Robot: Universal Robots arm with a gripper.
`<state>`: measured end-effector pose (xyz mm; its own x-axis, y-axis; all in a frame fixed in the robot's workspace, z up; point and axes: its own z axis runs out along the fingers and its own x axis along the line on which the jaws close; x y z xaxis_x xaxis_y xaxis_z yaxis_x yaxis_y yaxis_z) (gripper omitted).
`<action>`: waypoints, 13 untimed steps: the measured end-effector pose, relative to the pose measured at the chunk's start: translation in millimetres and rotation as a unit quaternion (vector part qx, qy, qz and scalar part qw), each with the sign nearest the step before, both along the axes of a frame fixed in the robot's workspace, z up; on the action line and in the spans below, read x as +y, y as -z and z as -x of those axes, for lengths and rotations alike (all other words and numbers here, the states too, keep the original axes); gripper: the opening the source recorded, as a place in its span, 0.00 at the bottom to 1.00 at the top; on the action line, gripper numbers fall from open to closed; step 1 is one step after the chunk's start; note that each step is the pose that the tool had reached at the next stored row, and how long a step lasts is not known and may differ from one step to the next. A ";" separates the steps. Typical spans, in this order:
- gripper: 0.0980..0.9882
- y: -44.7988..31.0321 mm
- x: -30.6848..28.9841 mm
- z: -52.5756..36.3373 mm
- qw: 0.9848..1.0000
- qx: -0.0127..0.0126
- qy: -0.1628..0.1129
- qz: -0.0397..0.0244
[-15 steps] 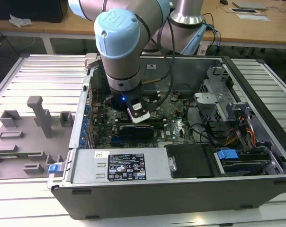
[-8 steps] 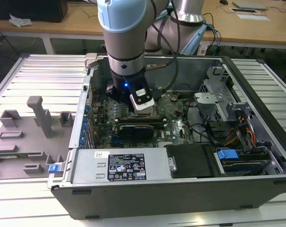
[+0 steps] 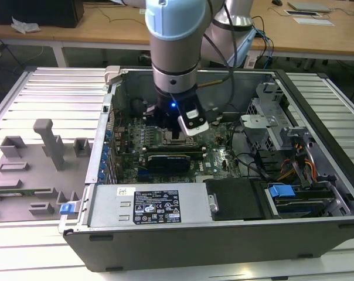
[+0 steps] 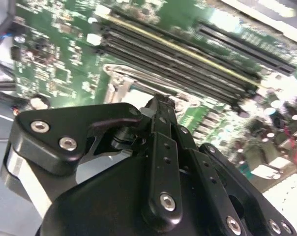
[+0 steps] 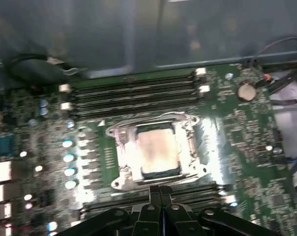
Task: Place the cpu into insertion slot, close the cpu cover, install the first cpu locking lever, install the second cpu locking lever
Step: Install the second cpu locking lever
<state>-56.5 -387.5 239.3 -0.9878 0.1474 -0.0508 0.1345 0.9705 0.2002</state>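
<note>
The cpu (image 5: 157, 150), a pale silvery square, lies flat in the insertion slot (image 3: 176, 141) on the green board. The cpu cover (image 5: 192, 140), a shiny metal frame, lies down around the chip, which shows through its window. In the first wrist view my gripper (image 5: 160, 190) is shut with nothing between its fingers, hovering just off the socket edge that faces the near memory slots. The second wrist view shows the black fingers (image 4: 158, 105) pressed together above a corner of the metal frame (image 4: 120, 81). In the exterior view the gripper (image 3: 176, 133) reaches down into the open case over the socket.
Long black memory slots (image 5: 133, 93) flank the socket. A black graphics card (image 3: 168, 159) lies close in front of it. The power supply (image 3: 147, 205), drive cage (image 3: 271, 123) and cables crowd the case. A grey fixture tray (image 3: 30, 170) sits on the exterior view's left.
</note>
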 end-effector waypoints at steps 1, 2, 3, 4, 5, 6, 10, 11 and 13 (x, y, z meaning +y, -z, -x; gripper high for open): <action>0.01 -0.1 4.3 -3.3 1.000 0.000 0.000 0.002; 0.01 -0.1 7.9 -5.0 1.000 0.000 0.000 0.004; 0.01 0.0 11.6 -6.2 1.000 0.000 0.000 0.006; 0.01 0.0 14.4 -7.1 1.000 0.000 0.000 0.008; 0.01 -0.1 17.4 -7.9 1.000 0.001 0.000 0.010; 0.01 0.0 19.7 -8.5 1.000 0.001 0.000 0.012; 0.01 -0.1 28.7 -9.6 1.000 0.002 0.000 0.025; 0.01 -0.1 28.7 -9.6 1.000 0.002 0.000 0.025; 0.01 -0.1 28.8 -9.6 1.000 0.002 0.000 0.025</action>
<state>-46.9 -358.7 239.4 -0.9879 0.1448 -0.0548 0.1352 0.9793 0.1504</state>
